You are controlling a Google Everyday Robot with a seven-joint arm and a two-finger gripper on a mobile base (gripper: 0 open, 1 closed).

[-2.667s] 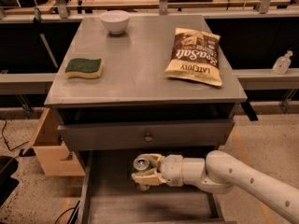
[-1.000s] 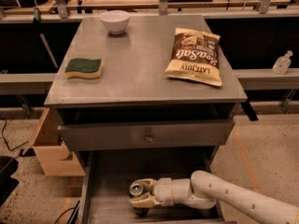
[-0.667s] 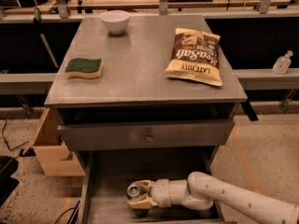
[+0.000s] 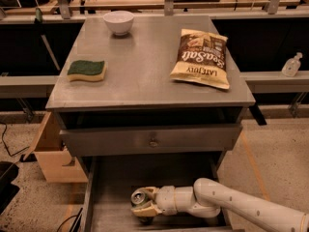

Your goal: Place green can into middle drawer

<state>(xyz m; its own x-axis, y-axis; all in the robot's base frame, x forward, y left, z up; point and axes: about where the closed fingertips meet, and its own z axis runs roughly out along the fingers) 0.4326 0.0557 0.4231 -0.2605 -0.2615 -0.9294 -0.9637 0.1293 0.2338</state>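
Grey wood-grain floor, middle drawer [image 4: 145, 174]: pulled open at 6 o'clock of the view, under the closed drawer front [image 4: 116, 141] with its small round knob [image 4: 153, 141]; thin low side wall visible on the left.

Green can [image 4: 140, 196]: inside the middle drawer, toward its front edge, silver top and pull-tab tilted toward the camera; whether its base touches the floor cannot be told.

Gripper [image 4: 144, 205]: enters from 4 o'clock on a white arm [image 4: 227, 206]; fingers opening around the green can, one above and one below as seen.

Cabinet top [image 4: 145, 81], contents: white bowl [image 4: 119, 21] at 11 o'clock; green-and-yellow sponge [image 4: 86, 70] at 9 o'clock; Sea Salt chip bag [image 4: 201, 58] at 2 o'clock; none involved.

Step in hand, judged: set-down and release, task nearly done. Handling note: part the fingers only enough to clear the can's sides; draw back toward 4 o'clock along the arm's own line, low, so the wrist misses the drawer front above and the light can is not nudged over.
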